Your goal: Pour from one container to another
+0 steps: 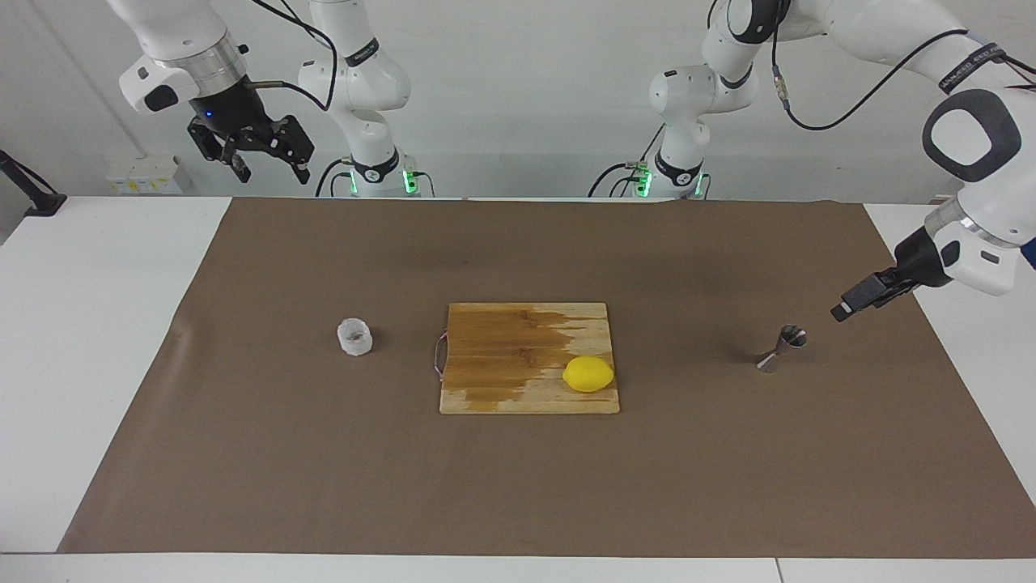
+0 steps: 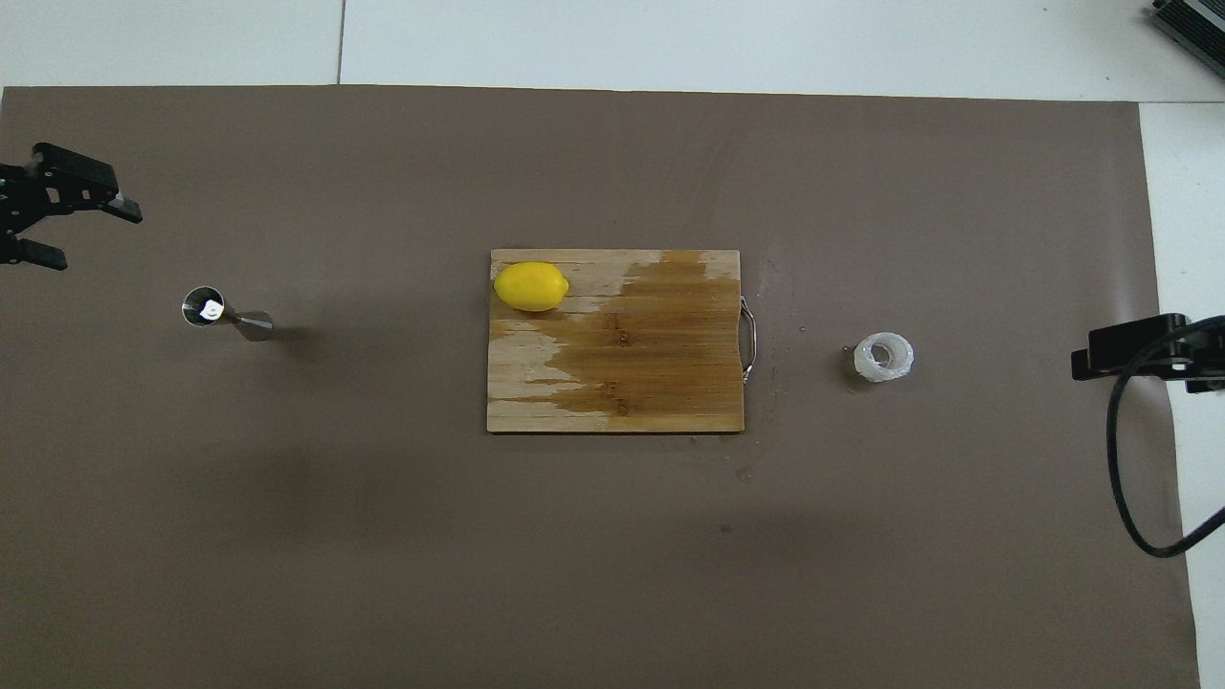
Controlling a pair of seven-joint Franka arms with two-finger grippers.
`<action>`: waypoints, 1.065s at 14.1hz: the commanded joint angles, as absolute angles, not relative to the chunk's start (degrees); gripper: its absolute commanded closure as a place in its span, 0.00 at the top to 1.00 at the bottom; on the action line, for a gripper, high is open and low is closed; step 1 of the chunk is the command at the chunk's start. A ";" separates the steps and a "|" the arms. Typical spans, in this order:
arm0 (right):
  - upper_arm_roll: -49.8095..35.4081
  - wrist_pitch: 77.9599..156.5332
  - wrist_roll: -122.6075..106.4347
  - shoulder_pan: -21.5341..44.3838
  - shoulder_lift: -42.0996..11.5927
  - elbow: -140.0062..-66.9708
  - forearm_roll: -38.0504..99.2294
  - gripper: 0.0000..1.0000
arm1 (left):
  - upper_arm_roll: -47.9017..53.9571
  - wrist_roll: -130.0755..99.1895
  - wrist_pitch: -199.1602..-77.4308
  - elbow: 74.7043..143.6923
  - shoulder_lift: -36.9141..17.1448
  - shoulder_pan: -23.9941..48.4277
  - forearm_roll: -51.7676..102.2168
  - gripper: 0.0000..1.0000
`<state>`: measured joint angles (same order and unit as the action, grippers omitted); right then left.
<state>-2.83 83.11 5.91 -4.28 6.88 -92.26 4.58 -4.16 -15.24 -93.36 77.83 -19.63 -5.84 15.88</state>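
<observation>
A wooden cutting board lies mid-desk on brown paper, with a lemon on its corner farthest from the robots. The steel jigger stands toward the left arm's end, the crinkled cup toward the right arm's. The left claw gapes near the jigger; the right claw waits.

A brown mat covers most of the white table. A wooden cutting board lies in the middle of the mat, partly stained dark, with a thin metal handle. A yellow lemon rests on the board's corner.
</observation>
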 commanded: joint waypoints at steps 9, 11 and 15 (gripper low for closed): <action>-3.43 82.18 6.50 -5.27 7.38 -92.29 5.54 1.00 | -4.04 -52.97 -95.09 72.24 -32.43 -17.39 35.56 1.00; -3.34 82.18 6.50 -5.36 7.38 -92.29 5.45 1.00 | -3.78 -58.25 -98.68 73.73 -33.31 -18.28 37.44 1.00; -3.34 82.18 6.50 -5.27 7.38 -92.29 5.54 1.00 | -3.87 -58.45 -106.23 83.29 -31.30 -17.49 40.69 1.00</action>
